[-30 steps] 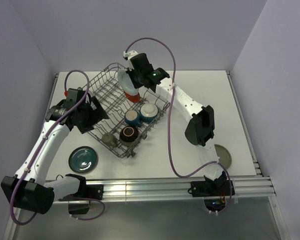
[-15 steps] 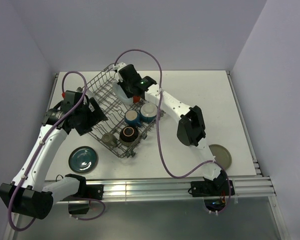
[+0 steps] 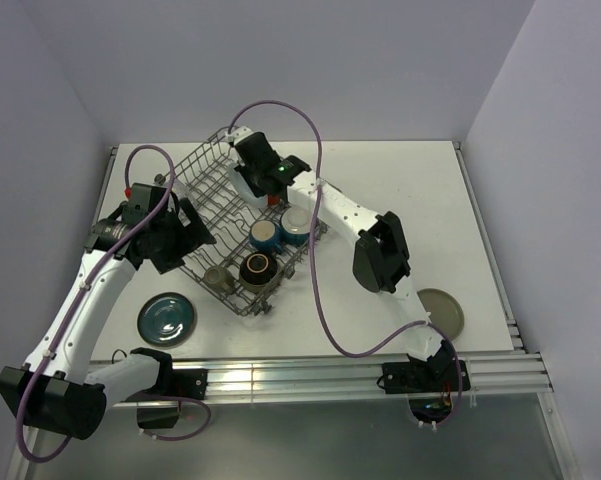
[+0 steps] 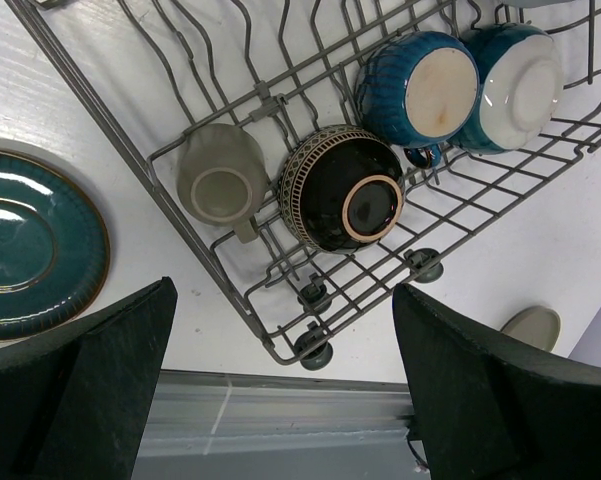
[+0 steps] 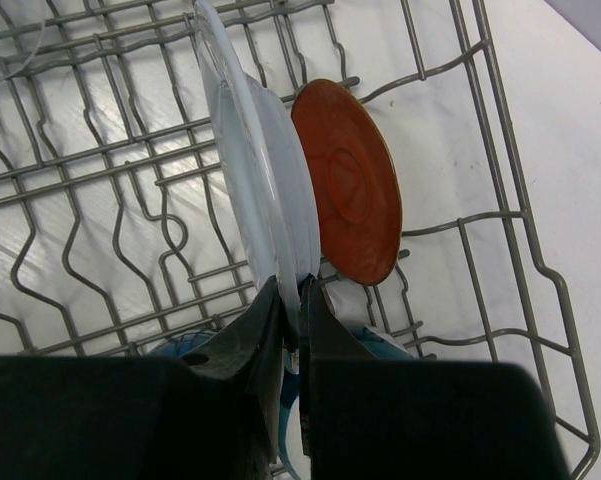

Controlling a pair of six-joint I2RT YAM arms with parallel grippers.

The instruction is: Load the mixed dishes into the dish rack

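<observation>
The grey wire dish rack [image 3: 212, 185] stands at the table's middle left. My right gripper [image 5: 292, 300] is shut on the rim of a pale blue-white plate [image 5: 255, 160] and holds it on edge among the rack's tines, beside an upright red-orange plate [image 5: 348, 185]. Two blue cups [image 4: 420, 85] [image 4: 510, 85], a dark bowl [image 4: 342, 188] and a beige cup [image 4: 220, 182] lie in the rack's near end. My left gripper [image 4: 285, 400] is open and empty above the rack's left edge. A teal plate [image 3: 166, 318] and a beige plate [image 3: 442, 310] lie on the table.
A clear glass [image 5: 10, 25] shows at the rack's far corner in the right wrist view. The rack's small wheels [image 4: 312, 345] rest near the table's front rail [image 3: 300, 378]. Purple walls close in the sides and back.
My right gripper has carried the pale blue-white plate leftward and down into the rack beside the red-orange plate. My left arm has barely shifted.
</observation>
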